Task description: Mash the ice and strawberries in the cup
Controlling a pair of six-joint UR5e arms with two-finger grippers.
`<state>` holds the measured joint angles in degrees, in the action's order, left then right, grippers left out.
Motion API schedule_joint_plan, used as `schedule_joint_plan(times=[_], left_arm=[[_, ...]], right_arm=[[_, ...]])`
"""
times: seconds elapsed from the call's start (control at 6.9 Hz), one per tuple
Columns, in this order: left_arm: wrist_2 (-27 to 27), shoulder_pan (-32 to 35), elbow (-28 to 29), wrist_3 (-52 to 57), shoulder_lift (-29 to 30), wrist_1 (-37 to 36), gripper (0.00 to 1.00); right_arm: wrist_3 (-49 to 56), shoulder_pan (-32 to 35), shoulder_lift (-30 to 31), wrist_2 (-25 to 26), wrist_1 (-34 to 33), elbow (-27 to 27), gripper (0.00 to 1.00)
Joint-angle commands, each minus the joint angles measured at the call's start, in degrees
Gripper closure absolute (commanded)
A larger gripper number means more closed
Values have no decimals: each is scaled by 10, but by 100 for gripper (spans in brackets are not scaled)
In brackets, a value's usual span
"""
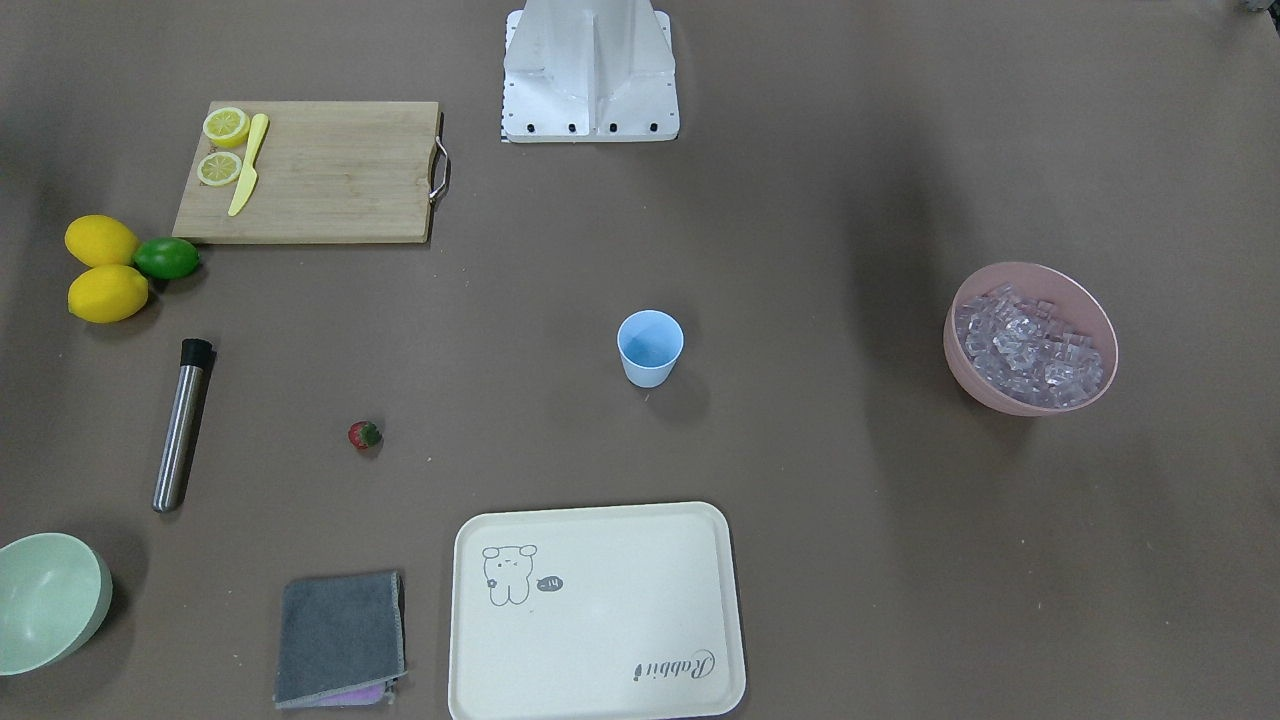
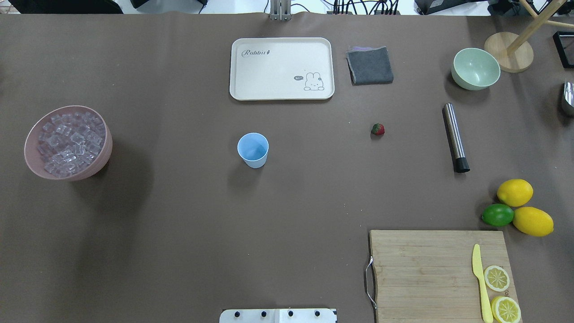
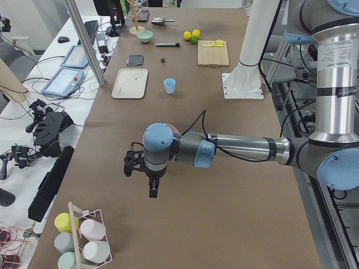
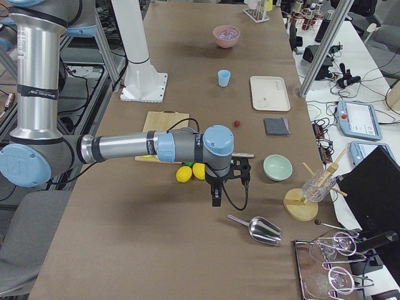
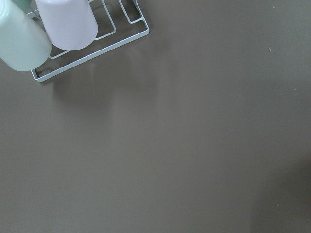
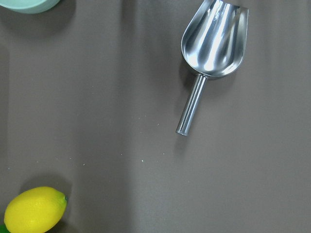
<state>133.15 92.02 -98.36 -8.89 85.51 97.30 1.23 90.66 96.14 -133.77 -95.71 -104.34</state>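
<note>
A small light-blue plastic cup (image 1: pixel 650 347) stands upright near the table's middle. The small red strawberry with a green leafy top (image 1: pixel 364 434) lies on the table, well apart from the cup. Clear ice cubes (image 1: pixel 1030 345) fill a pink bowl (image 1: pixel 962 375). A cream rectangular tray (image 2: pixel 278 67) reads "Rabbit", with "hi" beside a drawn bunny. The left gripper (image 3: pixel 152 189) and right gripper (image 4: pixel 215 195) hang above the table's ends. I cannot tell whether their jaws are apart or together.
</note>
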Motion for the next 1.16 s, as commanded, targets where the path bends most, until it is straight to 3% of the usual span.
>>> schedule_joint_plan(times=[0.0, 0.58, 1.01], left_arm=[[0, 0, -1, 0, 1, 1, 3], [0, -4, -4, 3, 1, 3, 3], [10, -5, -5, 4, 0, 43, 3]], right_arm=[[0, 0, 0, 0, 0, 0, 0], [0, 0, 2, 0, 0, -2, 0], [0, 0, -2, 0, 0, -2, 0]])
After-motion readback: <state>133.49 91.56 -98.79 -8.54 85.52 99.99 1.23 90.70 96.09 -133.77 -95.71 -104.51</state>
